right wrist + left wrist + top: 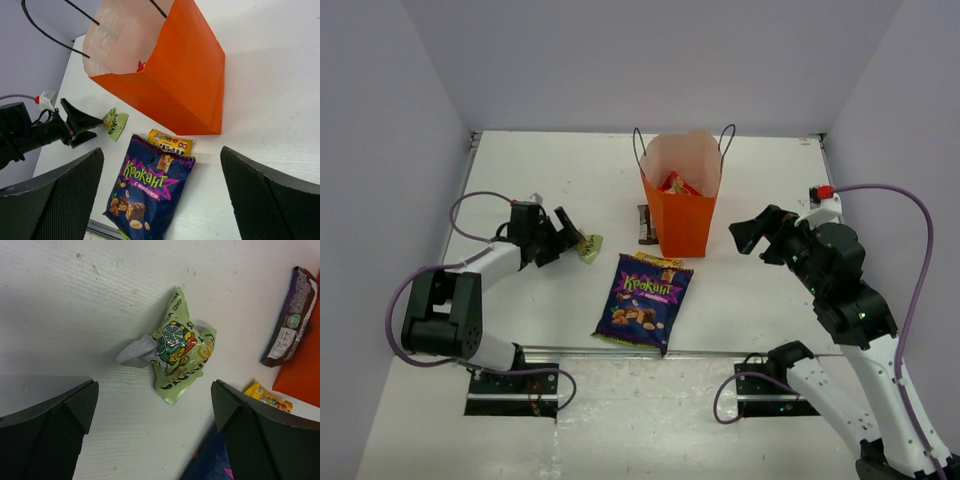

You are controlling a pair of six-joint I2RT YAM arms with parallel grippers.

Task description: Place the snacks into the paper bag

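Note:
The orange paper bag (pixel 682 205) stands upright at the table's middle with red and orange packets (pixel 678 184) showing inside; it also shows in the right wrist view (pixel 172 75). The dark purple nut bag (pixel 645 301) lies flat in front of it, with the small yellow pack (pixel 658 261) at its top edge. The brown bar (pixel 644 224) lies against the bag's left side. The tiny green-yellow wrapper (pixel 180 347) lies on the table just ahead of my open, empty left gripper (pixel 570 235). My right gripper (pixel 752 232) is open and empty, right of the bag.
White tabletop (pixel 550 180) with grey walls at the back and both sides. The table's front edge (pixel 620 352) runs just below the nut bag. Cables loop beside both arm bases.

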